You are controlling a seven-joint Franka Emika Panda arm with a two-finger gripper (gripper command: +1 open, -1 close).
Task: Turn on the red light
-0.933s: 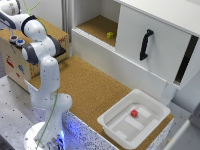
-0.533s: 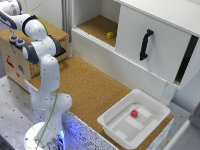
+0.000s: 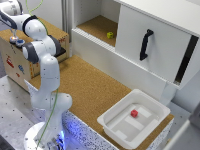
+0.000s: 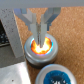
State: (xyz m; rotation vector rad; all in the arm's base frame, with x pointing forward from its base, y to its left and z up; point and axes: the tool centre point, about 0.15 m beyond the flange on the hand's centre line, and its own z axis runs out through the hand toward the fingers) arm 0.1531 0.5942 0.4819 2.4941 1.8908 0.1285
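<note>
Nothing moved | tool (image 4: 40, 31) on lit red light (image 4: 41, 47) | cabinet edge (image 4: 11, 35) beside

No text, number or brand can be read in either view. The wooden box (image 3: 20, 62) at the exterior view's left carries small red and blue marks on its front face, too blurred to tell whether they are letters or stickers. The white cabinet (image 3: 150, 45), the white tray (image 3: 112, 122) and the arm show no legible marking. The wrist view shows no lettering either.
</note>
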